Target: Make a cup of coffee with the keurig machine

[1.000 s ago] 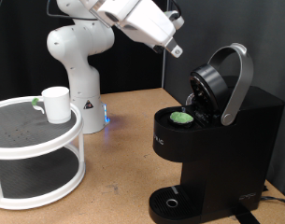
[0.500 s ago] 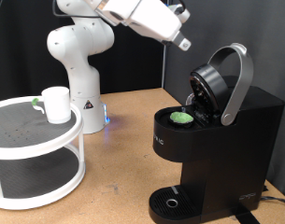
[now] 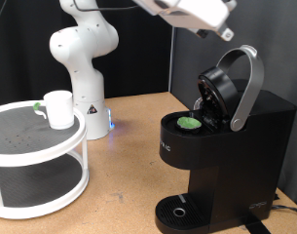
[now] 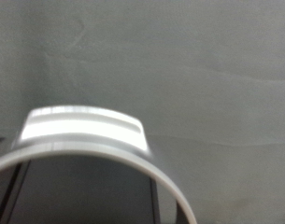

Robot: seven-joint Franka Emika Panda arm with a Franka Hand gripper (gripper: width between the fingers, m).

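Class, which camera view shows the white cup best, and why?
The exterior view: the cup stands whole on the white round shelf's top tier. The wrist view shows none of it, only a blurred silver-grey arch.

Glossy white arm (image 3: 82, 44) of rounded, bulbous segments with darker seams at the joints; a small black triangle mark on its base, blue light glowing low beside it; white hand (image 3: 192, 14) with dark underside
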